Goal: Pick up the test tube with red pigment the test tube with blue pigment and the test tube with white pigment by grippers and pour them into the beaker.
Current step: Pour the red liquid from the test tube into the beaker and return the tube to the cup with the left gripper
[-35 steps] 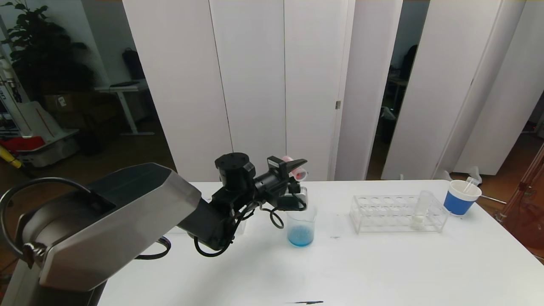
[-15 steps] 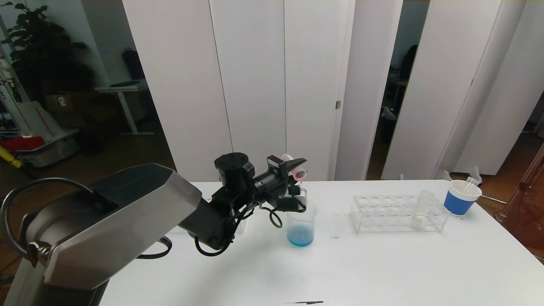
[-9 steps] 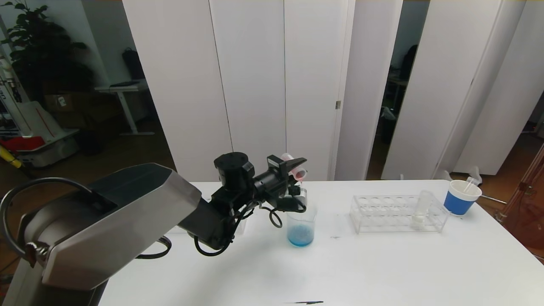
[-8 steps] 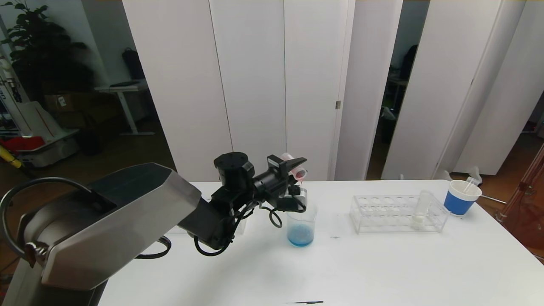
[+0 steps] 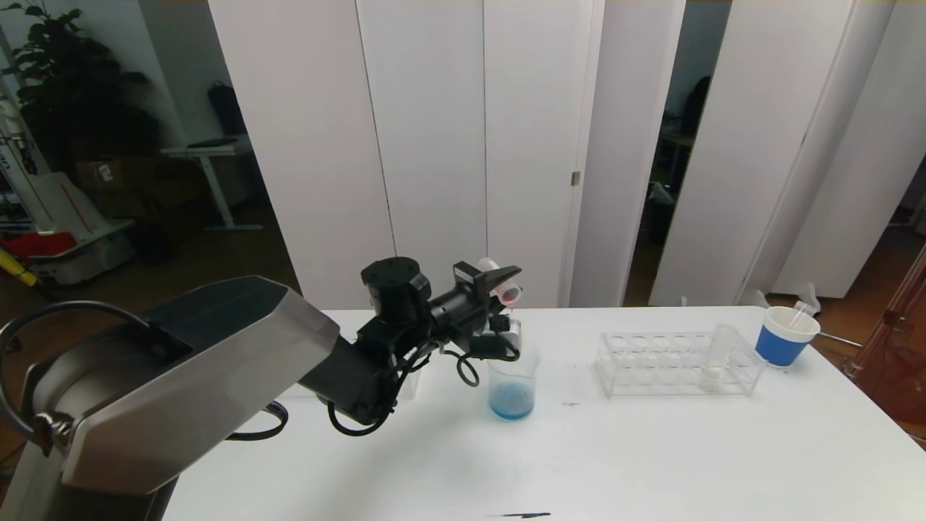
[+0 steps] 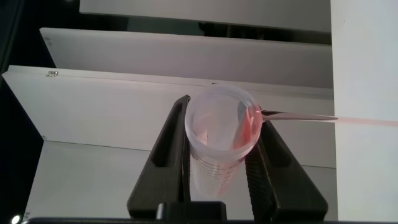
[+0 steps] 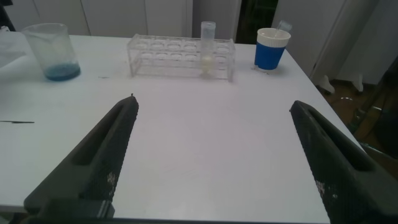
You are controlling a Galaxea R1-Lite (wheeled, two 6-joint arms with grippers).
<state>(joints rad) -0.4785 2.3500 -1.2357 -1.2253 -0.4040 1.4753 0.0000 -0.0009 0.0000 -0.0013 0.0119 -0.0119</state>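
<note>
The left gripper point(image 5: 499, 284), clamped on the red-pigment test tube point(image 5: 506, 291), holds it tilted, mouth angled down above the beaker point(image 5: 513, 383). The right gripper point(image 7: 211, 134) gapes empty.

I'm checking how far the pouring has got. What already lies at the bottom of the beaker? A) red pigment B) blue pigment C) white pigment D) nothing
B: the beaker shows only a blue layer at its bottom, while the left gripper holds a tilted tube with red pigment above it.
</note>
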